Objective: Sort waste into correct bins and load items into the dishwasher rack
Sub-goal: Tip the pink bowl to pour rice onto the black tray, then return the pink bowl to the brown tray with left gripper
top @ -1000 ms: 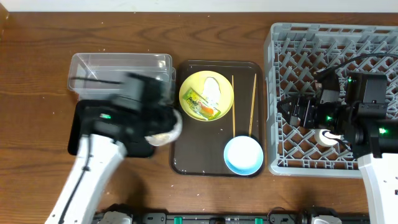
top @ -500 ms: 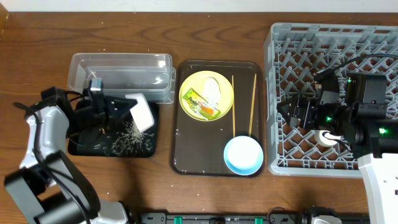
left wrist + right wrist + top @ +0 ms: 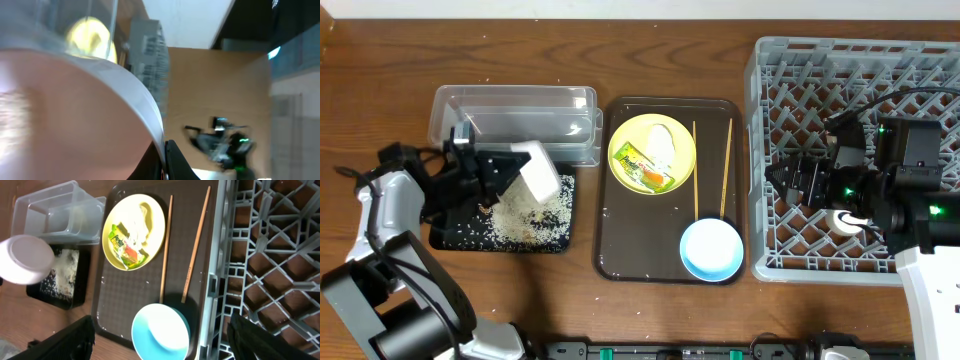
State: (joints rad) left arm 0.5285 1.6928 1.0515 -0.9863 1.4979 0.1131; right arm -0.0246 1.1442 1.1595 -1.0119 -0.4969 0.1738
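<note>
Well, my grey dishwasher rack [image 3: 850, 70] is sitting at the right of the table, and my right gripper [image 3: 782, 180] is hanging over it with its fingers spread wide and nothing between them, exactly where it was a second ago. Left of the rack, the brown serving tray [image 3: 620, 240] is carrying the yellow plate [image 3: 625, 138], the light blue bowl [image 3: 711, 250] and the two chopsticks [image 3: 695, 170] lying side by side. The clear tub [image 3: 510, 105] is sitting further left, with the black tray-bin [image 3: 448, 236] just in front of it. My left gripper [image 3: 505, 170] is clamping the white bowl [image 3: 540, 172] by its rim, tipping it over the bin. The snack wrapper [image 3: 645, 172] and crumpled paper [image 3: 662, 145] are resting on the plate. The rice scraps [image 3: 515, 220], streaking down half a second ago, are now lying settled in the bin.
</note>
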